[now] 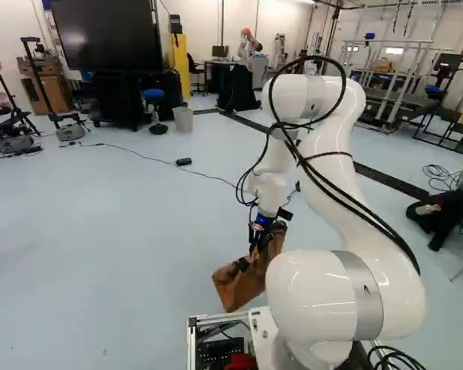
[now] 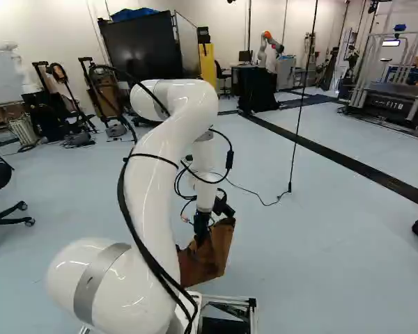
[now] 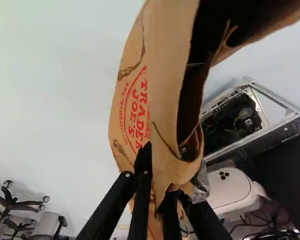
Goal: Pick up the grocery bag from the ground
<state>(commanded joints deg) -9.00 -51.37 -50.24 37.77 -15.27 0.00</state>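
Apparently, we have the brown paper grocery bag already in the hand: its fingers are nearly together, with one wall of paper pinched between them near the open mouth. The bag hangs tilted close to the metal frame of the base, and we judge that it is above the floor, though its lower end is not completely clear to us. The paper should be light and rather stiff along the folds, but soft in the wide walls, so it may bend or twist below the grip. If something heavy is inside, which we cannot tell, the single wall could tear. The folded rim is the good place to hold, because the paper looks thicker there. We should raise it slowly and keep it away from the frame.
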